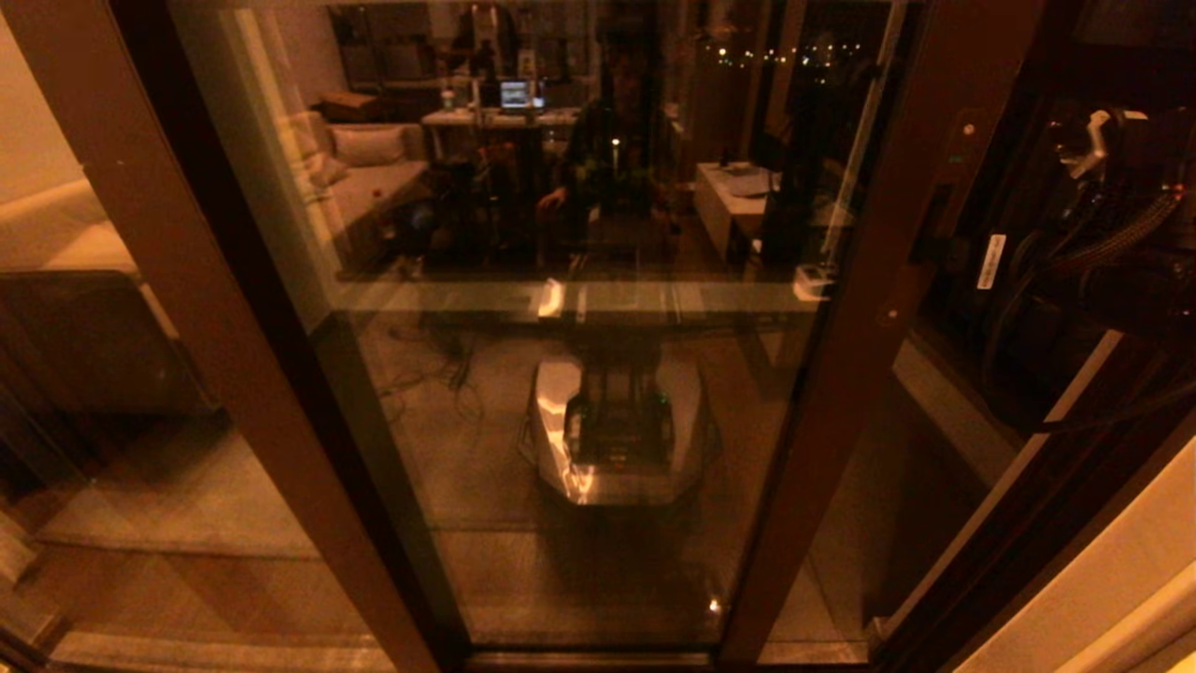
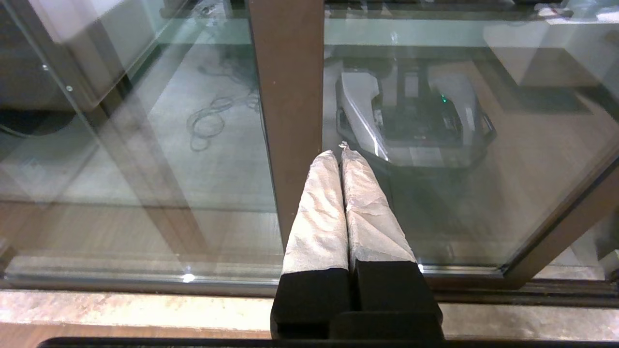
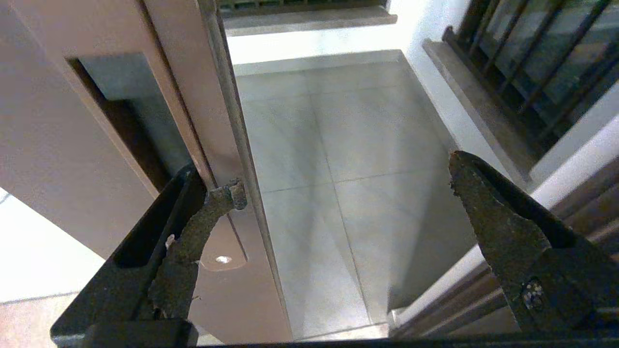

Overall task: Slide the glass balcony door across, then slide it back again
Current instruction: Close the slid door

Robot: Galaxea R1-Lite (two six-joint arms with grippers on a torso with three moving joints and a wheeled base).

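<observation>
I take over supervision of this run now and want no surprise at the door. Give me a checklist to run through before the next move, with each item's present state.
1. Door already slid partway: ok. The glass balcony door leaves a gap past its stile, and the balcony floor shows through.
2. Right gripper open: ok, fingers spread wide.
3. Right gripper placed at the handle: ok. One finger lies against the stile edge beside the recessed handle slot.
4. Firm contact for pushing: cannot tell; whether the finger presses is not shown.
5. Left gripper out of the way: not ok. It is shut, its tips close to the plain brown post.
6. Door track free: cannot tell.
</observation>
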